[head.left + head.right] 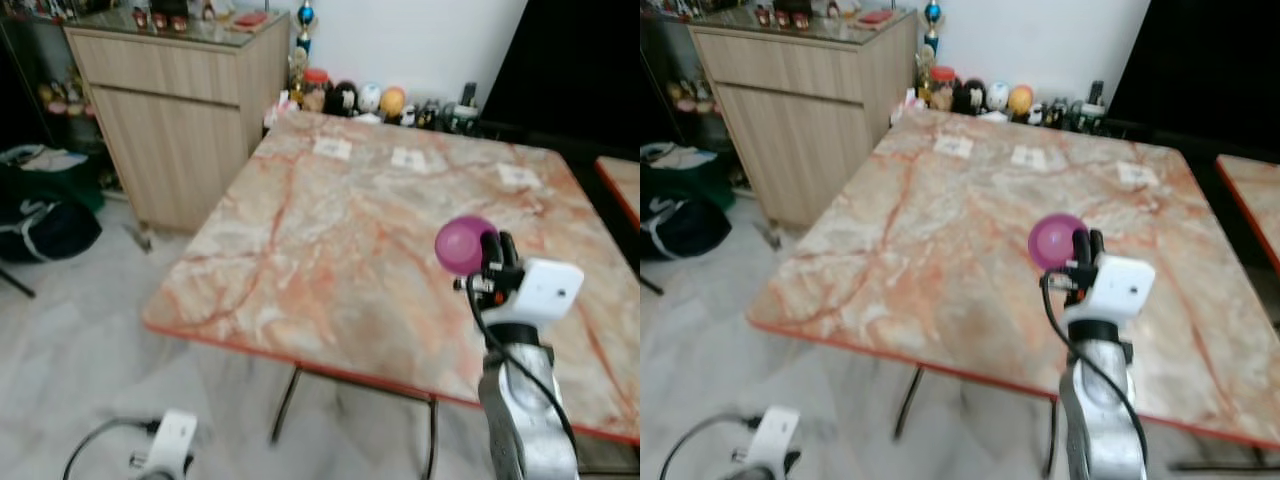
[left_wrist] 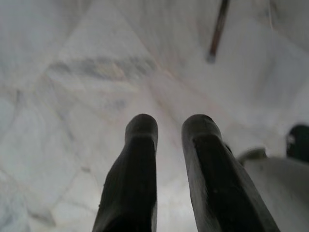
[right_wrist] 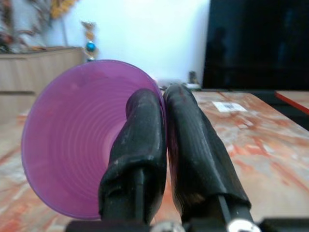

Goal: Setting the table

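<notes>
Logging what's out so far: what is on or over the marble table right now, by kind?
Purple bowl, held over the table by the right gripper: 1
White paper labels on the tabletop: 3
Total: 4

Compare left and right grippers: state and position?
The right gripper is raised over the marble table, fingers pinched on the rim of a purple bowl; the left gripper hangs low over the pale floor, holding nothing, fingers slightly apart. Both have two long black fingers.
</notes>
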Robot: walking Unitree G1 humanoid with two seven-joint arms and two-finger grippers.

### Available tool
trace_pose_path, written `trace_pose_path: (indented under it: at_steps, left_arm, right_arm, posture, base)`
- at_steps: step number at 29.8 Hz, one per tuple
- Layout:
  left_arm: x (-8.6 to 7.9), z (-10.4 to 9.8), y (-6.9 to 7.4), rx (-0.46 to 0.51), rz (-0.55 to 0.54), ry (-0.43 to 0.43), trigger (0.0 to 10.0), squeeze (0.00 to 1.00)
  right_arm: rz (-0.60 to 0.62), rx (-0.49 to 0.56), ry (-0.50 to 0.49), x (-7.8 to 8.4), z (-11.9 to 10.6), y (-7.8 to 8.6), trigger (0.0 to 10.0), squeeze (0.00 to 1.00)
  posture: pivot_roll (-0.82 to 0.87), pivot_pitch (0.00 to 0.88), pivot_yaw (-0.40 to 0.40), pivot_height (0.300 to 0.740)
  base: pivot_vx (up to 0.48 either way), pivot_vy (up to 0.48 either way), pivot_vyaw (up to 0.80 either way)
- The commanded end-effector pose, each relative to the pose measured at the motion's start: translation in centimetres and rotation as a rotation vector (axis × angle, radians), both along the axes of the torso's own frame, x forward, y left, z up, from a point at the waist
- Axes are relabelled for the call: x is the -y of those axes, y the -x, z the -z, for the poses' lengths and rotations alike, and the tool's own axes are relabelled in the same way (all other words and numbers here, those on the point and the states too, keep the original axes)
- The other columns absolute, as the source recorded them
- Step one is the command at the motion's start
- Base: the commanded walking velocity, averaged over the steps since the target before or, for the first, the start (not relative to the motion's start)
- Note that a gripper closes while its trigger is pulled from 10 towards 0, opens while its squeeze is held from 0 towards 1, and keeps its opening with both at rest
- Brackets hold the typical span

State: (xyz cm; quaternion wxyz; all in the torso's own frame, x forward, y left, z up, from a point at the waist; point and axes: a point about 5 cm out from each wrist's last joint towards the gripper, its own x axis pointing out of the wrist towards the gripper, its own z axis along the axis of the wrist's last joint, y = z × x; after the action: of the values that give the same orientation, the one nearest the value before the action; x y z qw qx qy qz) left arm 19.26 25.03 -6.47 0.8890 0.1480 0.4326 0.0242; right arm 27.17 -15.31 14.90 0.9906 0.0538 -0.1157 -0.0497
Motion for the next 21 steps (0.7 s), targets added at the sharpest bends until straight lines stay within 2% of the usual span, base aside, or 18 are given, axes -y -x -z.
trace_pose_path:
  at_steps: [1,6,10,21]
  left_arm:
    - [0.4,-0.1,-0.4,0.009,0.009,0.008,10.0,0.00]
    - [0.3,-0.2,-0.5,0.010,0.017,0.002,10.0,0.00]
    - [-0.1,-0.4,-0.6,0.008,0.027,-0.010,10.0,0.00]
    - [-0.4,-0.5,-0.6,0.007,0.032,-0.022,10.0,0.00]
  right_arm:
    - [0.027,0.016,0.000,0.7,-0.3,0.0,10.0,0.00]
    - [0.076,0.004,-0.095,1.3,0.3,-0.2,10.0,0.00]
    - [0.140,-0.013,-0.213,2.2,1.3,0.0,10.0,0.00]
    - [0.155,0.006,-0.239,2.4,1.1,-0.1,10.0,0.00]
  posture:
    - [0.15,0.010,-0.067,0.740]
    - [0.15,0.015,-0.045,0.740]
    - [0.16,0.018,-0.026,0.740]
    - [0.16,0.019,-0.022,0.740]
  base:
    - [0.000,-0.480,0.00]
    - [0.000,-0.480,0.00]
    - [0.000,-0.480,0.00]
    - [0.000,-0.480,0.00]
